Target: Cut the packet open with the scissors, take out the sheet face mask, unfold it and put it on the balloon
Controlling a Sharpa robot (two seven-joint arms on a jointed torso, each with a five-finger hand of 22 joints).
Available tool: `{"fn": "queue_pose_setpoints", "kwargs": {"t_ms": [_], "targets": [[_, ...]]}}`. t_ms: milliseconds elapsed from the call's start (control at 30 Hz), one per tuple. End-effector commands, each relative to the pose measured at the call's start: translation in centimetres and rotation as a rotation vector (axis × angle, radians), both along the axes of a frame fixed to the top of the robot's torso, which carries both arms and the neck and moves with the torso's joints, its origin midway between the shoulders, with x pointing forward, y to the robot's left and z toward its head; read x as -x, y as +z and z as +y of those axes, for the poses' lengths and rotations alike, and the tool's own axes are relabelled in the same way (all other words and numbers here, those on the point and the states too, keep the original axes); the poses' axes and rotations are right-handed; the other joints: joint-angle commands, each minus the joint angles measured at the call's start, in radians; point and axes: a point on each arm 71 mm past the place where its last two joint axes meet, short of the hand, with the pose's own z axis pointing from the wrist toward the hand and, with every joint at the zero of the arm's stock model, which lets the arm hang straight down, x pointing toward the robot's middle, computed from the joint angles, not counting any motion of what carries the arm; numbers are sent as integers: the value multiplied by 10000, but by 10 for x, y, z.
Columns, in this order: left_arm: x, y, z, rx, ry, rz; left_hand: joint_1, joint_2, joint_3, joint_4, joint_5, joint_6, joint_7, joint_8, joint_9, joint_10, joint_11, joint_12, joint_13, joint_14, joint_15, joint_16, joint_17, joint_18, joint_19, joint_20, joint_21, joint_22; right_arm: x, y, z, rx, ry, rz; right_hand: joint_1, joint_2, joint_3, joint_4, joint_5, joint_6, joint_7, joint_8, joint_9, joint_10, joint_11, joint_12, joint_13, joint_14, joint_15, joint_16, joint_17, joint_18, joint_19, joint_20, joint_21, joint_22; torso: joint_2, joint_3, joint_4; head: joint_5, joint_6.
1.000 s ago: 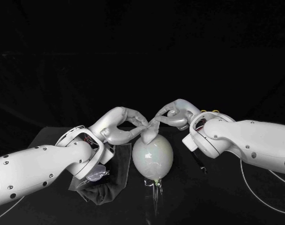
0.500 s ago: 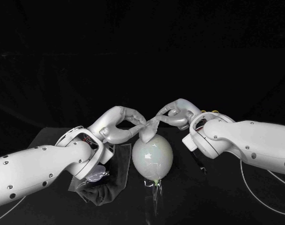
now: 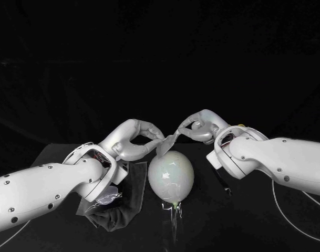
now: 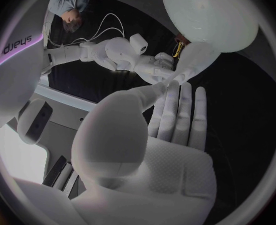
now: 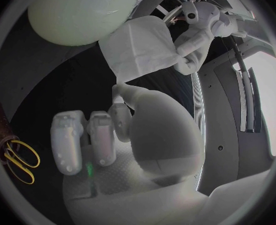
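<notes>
head view, frame centre: mask [image 3: 167, 143] hangs between both hands, just above the balloon [image 3: 172, 176]. left hand [image 3: 133, 139] pinches its left edge, right hand [image 3: 200, 128] its right. balloon's long axis runs up-down, directly beneath.

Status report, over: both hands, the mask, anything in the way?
Left hand and right hand both pinch the folded mask. Mask hangs at top of balloon, not spread on it. Nothing seen between them.
</notes>
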Motion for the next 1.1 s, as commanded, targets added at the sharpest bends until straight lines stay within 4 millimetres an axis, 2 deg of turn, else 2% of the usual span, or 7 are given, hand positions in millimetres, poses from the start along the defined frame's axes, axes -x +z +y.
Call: {"fn": "queue_pose_setpoints", "kwargs": {"t_ms": [33, 400, 567, 733, 967, 1100], "targets": [[1, 0, -4, -5, -238, 358, 40, 78, 56, 15, 47, 7, 97, 9, 711, -106, 10, -39, -19, -73, -18, -73, 15, -161, -93, 18, 58, 22, -1, 3, -5, 467, -575, -463, 157, 35, 48, -27, 33, 77, -13, 459, 374, 86, 10, 57, 809, 1061, -55, 49, 2635, -140, 1039, -82, 44, 2628, -4, 0, -1, -4, 13], [1, 0, -10, -66, -386, 557, 34, 83, 83, 32, 46, -13, 114, 8, 739, -146, 30, -46, -46, -101, 0, -87, 23, -168, -144, 27, 83, 41, 0, 4, -5, 516, -727, -566, 161, 25, 55, -39, 32, 77, -15, 466, 378, 95, 8, 71, 818, 1061, -57, 49, 2635, -140, 1039, -84, 44, 2628, 13, 2, 1, -12, 64], [-6, -1, -9, 34, -191, 766, 35, 93, 94, 39, 47, -19, 116, 8, 748, -147, 32, -43, -52, -99, 1, -87, 27, -162, -142, 23, 101, 52, 1, 4, -4, 496, -688, -557, 161, 25, 55, -39, 32, 77, -15, 466, 378, 95, 8, 71, 818, 1061, -57, 49, 2635, -140, 1039, -84, 44, 2628, 9, -7, -9, -32, 86], [-16, 1, -6, 410, 170, 1177, 36, 108, 115, 51, 46, -42, 124, 11, 780, -145, 35, -34, -68, -87, 2, -80, 41, -138, -121, 10, 172, 91, 1, 5, -4, 424, -710, -623, 161, 12, 66, -51, 33, 79, -17, 478, 385, 98, 6, 69, 817, 1061, -60, 49, 2635, -140, 1039, -88, 44, 2628, 13, 2, -1, -34, 100], [-30, 10, 0, 1086, 576, 1907, 34, 123, 127, 64, 46, -84, 142, 28, 850, -147, 43, -31, -97, -35, -8, -53, 69, -96, -88, -11, 309, 170, -1, 7, -4, 123, -907, -820, 159, 10, 69, -51, 32, 79, -16, 480, 386, 85, 6, 36, 796, 1061, -61, 49, 2635, -140, 1039, -89, 44, 2628, 6, 3, 2, -40, 100], [-37, 15, 2, 1334, 710, 2216, 45, 150, 118, 61, 41, -137, 145, 53, 941, -159, 44, -32, -136, 77, -34, -21, 73, -15, 21, -63, 534, 294, -4, 8, -5, -37, -1100, -841, 158, 8, 70, -52, 33, 78, -16, 481, 387, 83, 6, 31, 793, 1061, -61, 49, 2635, -140, 1039, -89, 44, 2628, -5, -2, -4, -41, 113]]}}
